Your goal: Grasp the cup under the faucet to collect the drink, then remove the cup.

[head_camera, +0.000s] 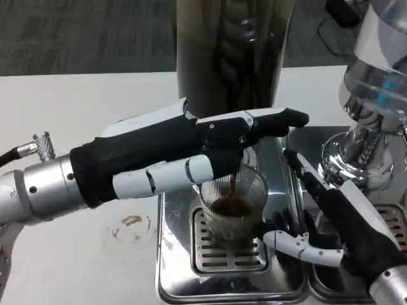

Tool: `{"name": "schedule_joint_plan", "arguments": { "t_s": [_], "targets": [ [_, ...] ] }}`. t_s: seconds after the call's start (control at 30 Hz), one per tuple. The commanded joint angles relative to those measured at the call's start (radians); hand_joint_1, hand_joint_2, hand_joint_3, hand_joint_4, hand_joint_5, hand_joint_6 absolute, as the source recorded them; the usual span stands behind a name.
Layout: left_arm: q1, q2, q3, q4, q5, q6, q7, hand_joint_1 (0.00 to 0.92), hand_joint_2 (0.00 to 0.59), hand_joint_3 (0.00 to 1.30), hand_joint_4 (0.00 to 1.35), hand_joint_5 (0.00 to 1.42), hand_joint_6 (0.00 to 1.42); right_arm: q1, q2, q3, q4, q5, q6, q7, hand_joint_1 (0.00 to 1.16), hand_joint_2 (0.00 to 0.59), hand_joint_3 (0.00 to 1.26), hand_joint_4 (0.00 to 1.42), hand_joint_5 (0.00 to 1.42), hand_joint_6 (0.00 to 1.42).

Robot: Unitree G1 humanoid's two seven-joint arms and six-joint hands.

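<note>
While dark drink streams from the faucet (236,166) into it, the ribbed clear cup (234,204) stands on the slotted drip tray (216,257) of the steel dispenser (229,57), partly filled. Stretched across in front of the dispenser, the left robot hand (191,152) lies over the faucet lever; whether it grips it I cannot tell. Just right of the cup, the right robot hand (331,222) is released, fingers spread, fingertips near the cup's base. A brown stain (131,221) marks the white desk (76,114).

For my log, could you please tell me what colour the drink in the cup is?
Dark brown drink, head view.
</note>
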Motion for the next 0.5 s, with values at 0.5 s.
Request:
{"name": "schedule_joint_plan", "arguments": {
  "t_s": [0.5],
  "targets": [
    [0.081, -0.017, 0.136, 0.048, 0.041, -0.088, 0.121, 0.000, 0.240, 0.12, 0.00, 0.06, 0.00, -0.012, 0.014, 0.031, 0.041, -0.022, -0.046, -0.055, 0.69, 0.157, 0.00, 0.00, 0.00, 0.00]
  ]
}}
